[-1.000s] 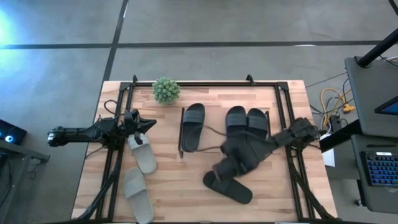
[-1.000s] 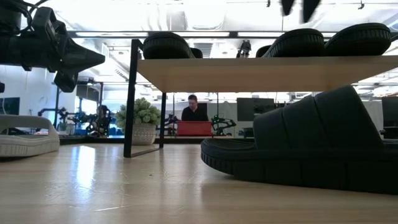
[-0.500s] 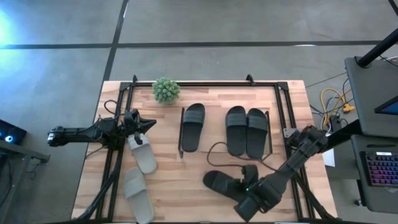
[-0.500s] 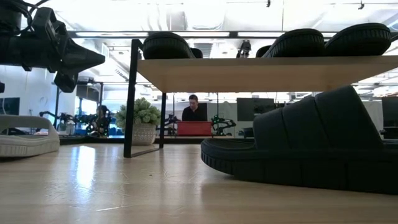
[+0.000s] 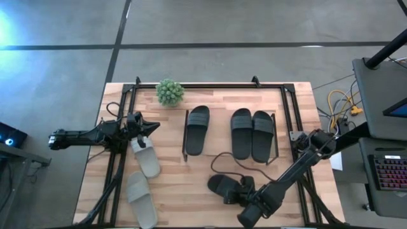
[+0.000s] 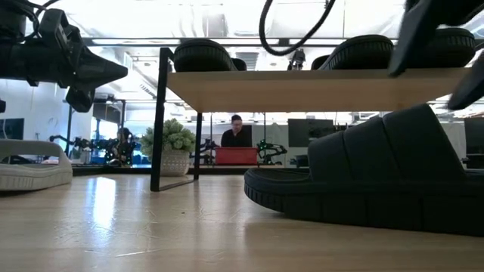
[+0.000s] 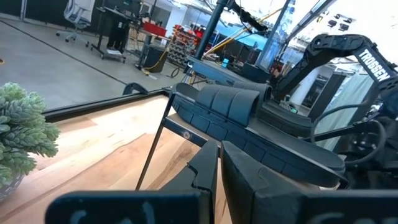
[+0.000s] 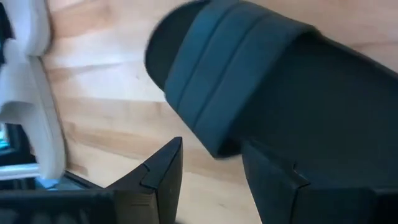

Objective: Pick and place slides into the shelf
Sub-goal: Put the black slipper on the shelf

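Worktop (image 5: 210,168): pale wood planks, smooth with a soft sheen. Shelf (image 6: 318,89): pale wooden board on thin dark metal legs. Black slides (image 5: 253,135): matt rubber, ribbed straps. Pale slides (image 5: 145,158): matt rubber. Right hand (image 8: 211,180): matt black plastic fingers.

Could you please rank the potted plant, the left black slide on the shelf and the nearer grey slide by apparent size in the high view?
1. Black slide and grey slide: alike.
2. Potted plant.

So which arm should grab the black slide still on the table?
Probably the right. Its gripper hangs open right at the loose black slide, while the left gripper sits shut beside the two grey slides.
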Action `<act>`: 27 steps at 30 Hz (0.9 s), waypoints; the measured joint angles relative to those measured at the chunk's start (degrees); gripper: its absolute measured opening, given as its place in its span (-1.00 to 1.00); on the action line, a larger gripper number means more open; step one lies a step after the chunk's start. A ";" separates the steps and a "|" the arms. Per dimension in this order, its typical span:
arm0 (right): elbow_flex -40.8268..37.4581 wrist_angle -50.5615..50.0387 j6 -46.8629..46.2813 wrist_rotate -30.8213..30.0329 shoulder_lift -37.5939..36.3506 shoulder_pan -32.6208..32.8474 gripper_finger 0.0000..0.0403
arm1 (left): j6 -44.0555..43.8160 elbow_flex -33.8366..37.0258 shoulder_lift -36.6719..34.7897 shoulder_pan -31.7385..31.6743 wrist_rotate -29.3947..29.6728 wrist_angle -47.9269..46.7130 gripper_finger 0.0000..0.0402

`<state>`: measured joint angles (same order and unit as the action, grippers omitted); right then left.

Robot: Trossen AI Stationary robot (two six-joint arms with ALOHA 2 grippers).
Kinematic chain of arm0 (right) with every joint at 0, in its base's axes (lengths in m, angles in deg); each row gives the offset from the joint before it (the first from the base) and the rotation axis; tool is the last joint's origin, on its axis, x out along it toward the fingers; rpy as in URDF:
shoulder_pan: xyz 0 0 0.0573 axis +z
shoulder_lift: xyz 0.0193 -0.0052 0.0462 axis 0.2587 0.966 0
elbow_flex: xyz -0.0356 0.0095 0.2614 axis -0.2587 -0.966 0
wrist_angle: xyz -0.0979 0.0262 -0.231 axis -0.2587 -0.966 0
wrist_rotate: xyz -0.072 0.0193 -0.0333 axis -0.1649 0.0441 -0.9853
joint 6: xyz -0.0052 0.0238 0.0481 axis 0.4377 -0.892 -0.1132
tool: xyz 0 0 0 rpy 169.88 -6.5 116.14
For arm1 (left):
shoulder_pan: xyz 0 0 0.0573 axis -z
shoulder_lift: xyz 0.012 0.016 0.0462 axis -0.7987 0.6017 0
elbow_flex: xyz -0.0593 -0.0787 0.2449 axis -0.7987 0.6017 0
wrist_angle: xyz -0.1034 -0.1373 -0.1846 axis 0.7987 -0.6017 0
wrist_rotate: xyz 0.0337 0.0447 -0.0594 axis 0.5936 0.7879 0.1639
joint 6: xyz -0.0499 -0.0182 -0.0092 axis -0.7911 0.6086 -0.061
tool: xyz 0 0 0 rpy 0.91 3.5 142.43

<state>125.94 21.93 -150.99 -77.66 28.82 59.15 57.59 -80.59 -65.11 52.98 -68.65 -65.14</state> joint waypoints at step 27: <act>-2.33 6.12 5.67 -7.80 0.02 -0.43 -0.93 | 0.01 0.01 -0.03 0.00 0.00 0.00 -0.97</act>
<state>123.61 28.06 -145.31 -85.46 28.85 58.72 57.59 -80.57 -65.14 52.98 -68.65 -65.14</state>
